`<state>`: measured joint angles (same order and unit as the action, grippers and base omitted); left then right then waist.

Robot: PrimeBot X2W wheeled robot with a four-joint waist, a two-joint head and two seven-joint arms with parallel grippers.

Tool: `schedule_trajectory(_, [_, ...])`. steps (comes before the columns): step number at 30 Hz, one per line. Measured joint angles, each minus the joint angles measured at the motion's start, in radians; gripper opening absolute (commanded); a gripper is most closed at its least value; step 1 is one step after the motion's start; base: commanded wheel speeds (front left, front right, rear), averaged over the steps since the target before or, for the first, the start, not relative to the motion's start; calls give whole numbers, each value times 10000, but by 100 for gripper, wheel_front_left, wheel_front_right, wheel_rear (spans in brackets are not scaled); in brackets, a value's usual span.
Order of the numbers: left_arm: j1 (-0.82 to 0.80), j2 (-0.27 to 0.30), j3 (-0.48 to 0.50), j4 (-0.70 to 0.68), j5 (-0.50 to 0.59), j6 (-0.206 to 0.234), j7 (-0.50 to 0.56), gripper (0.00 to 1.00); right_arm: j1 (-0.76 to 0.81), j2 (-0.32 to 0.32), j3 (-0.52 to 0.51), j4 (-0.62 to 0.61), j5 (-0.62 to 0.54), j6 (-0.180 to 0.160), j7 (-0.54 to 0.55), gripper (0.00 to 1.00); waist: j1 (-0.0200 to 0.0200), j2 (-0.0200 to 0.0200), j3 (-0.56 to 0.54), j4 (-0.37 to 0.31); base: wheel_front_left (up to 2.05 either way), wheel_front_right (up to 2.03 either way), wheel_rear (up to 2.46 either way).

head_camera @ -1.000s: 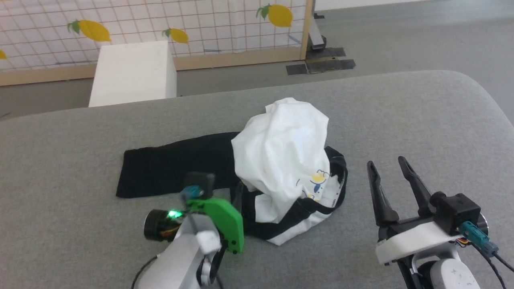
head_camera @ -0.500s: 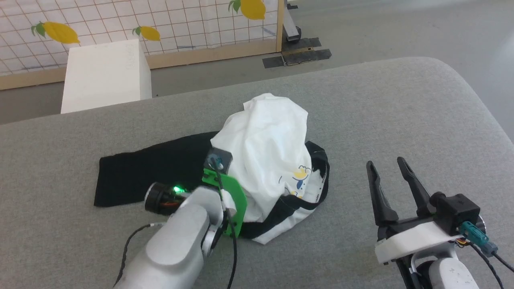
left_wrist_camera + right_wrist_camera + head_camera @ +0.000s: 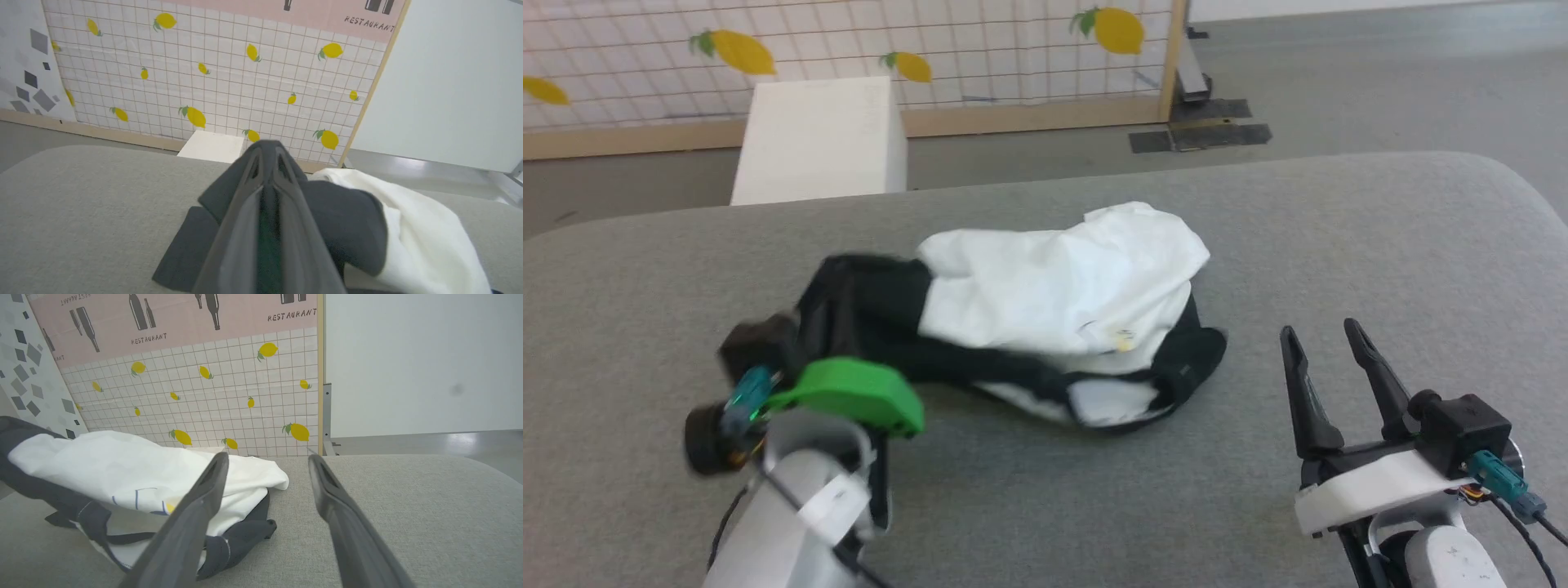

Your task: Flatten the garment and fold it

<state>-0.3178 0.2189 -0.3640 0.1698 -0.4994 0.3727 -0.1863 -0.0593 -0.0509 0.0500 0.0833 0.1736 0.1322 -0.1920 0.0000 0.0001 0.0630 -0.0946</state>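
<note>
**Left claw grips sleeve, garment bunched mid-surface**

The garment (image 3: 1062, 286) lies in a crumpled heap near the middle of the grey surface (image 3: 1339, 229). Its white body is on top, with black cloth showing along the near edge and at the right end. A small yellow print (image 3: 1123, 336) sits low on the white part, too blurred to read. The black sleeve (image 3: 866, 302) runs from the heap toward the robot's left and rises off the surface where it meets the arm.

In the left wrist view, the left claw (image 3: 266, 149) has its fingers pressed together, with black sleeve cloth gathered on both sides of them, so it is pinching the sleeve. White cloth trails off to the right behind it. In the head view this arm is smeared by blur, with its green bracket (image 3: 849, 396) at the lower left.

The right claw (image 3: 1319, 328) is just to the right of the garment and not touching it. Its two fingers are spread with nothing between them. It hangs above the surface.

Beyond the far edge of the surface stands a white box (image 3: 821, 135). Behind that is a grid panel (image 3: 1013, 41) printed with lemons.
</note>
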Motion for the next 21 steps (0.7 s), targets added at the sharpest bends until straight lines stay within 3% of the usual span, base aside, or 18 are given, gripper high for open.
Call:
schedule_trajectory(5, [1933, 355, 848, -1005, -286, 984, -224, 0, 65, 0, -6, -81, -73, 0, 94, 100, 0, 0, -113, 617, 0, 0, 0])
schedule_trajectory(10, [3461, 516, 1266, -780, -569, 1442, 13, 0, 149, 0, 8, -151, -146, 0, 405, 100, 0, 0, -166, 1251, 0, 0, 0])
schedule_trajectory(11, [3637, 502, 1300, -614, -784, 1440, 144, 27, 158, 2, 13, -153, -146, 0, 512, 100, 0, 0, -168, 1375, 0, 0, 0])
schedule_trajectory(12, [3742, 491, 1292, -462, -920, 1427, 244, 97, 167, 4, 19, -155, -146, 0, 612, 100, 0, 0, -167, 1470, 0, 0, 0])
schedule_trajectory(17, [3777, 155, 1177, 31, -1325, 763, 69, 100, 189, 6, -242, -119, -146, 0, 1271, 100, 0, 0, -90, 2007, 0, 0, 0])
schedule_trajectory(21, [3499, -79, 1407, 115, -1122, 564, -589, 100, -67, 10, -702, 153, -226, 0, 2052, 100, 0, 0, 98, 2347, 0, 0, 0])
